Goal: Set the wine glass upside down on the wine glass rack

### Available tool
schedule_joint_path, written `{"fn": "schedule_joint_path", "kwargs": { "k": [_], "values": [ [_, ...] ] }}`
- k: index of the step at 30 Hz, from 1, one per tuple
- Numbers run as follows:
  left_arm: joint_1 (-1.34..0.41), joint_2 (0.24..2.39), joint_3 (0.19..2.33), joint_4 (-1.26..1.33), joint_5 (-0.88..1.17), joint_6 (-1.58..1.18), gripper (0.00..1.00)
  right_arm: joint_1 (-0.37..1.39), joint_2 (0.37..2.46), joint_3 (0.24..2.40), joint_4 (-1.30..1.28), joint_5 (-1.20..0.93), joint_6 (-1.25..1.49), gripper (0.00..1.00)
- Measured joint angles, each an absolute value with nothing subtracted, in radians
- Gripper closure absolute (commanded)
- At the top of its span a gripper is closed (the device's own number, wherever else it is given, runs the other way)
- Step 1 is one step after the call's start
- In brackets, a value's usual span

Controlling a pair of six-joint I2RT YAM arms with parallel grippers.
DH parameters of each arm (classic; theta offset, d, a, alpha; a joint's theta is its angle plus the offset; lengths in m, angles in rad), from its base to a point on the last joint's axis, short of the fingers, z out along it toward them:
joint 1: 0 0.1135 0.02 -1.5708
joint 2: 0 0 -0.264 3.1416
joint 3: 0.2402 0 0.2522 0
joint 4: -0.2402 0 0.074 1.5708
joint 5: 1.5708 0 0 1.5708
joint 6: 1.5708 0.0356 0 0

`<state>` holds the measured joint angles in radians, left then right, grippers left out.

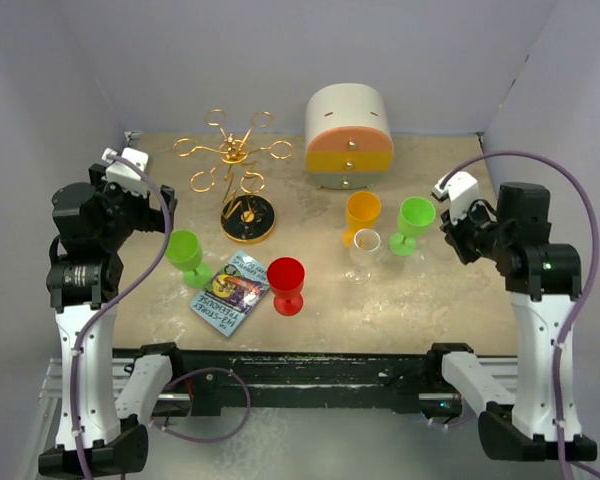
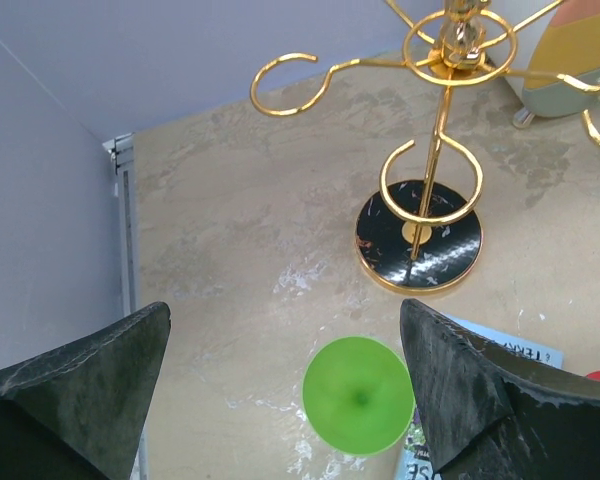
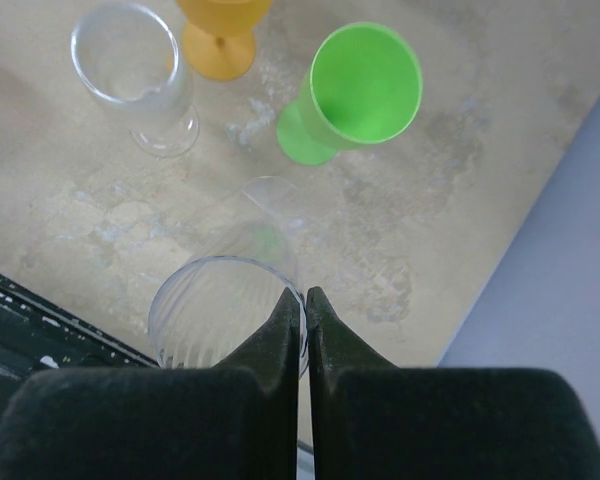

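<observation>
The gold wire wine glass rack (image 1: 237, 152) stands at the back left on its round black base (image 1: 247, 219); the left wrist view shows its post, loops and base (image 2: 420, 238). My right gripper (image 3: 305, 293) is shut on the rim of a clear ribbed wine glass (image 3: 220, 305) and holds it above the table at the right (image 1: 458, 225). My left gripper (image 2: 285, 310) is open and empty, high above a green wine glass (image 2: 358, 395), which stands left of centre (image 1: 185, 255).
A red glass (image 1: 286, 283), a clear glass (image 1: 365, 252), an orange glass (image 1: 362, 215) and a second green glass (image 1: 414, 222) stand mid-table. A booklet (image 1: 230, 293) lies by the red glass. A white-and-orange drawer box (image 1: 349, 136) sits at the back. Walls close off three sides.
</observation>
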<state>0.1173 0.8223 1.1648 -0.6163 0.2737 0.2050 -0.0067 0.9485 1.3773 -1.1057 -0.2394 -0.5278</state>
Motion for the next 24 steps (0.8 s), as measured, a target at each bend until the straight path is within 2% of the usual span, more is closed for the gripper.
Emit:
{"fn": "schedule_joint_path", "kwargs": {
  "k": [7,13,24],
  "values": [
    [0.118,0.861,1.277,-0.632,0.285,0.192,0.01,-0.007,0.923,1.613,-1.164,-0.339,-0.572,1.0],
    [0.118,0.93,1.398,-0.647,0.335,0.173,0.01,-0.007,0.961,1.688,-1.115,-0.484,-0.562,1.0],
    [0.117,1.07,1.665,-0.673,0.431,0.119,0.01,0.022,1.13,1.756,-0.696,-0.695,-0.294,1.0]
  ]
}}
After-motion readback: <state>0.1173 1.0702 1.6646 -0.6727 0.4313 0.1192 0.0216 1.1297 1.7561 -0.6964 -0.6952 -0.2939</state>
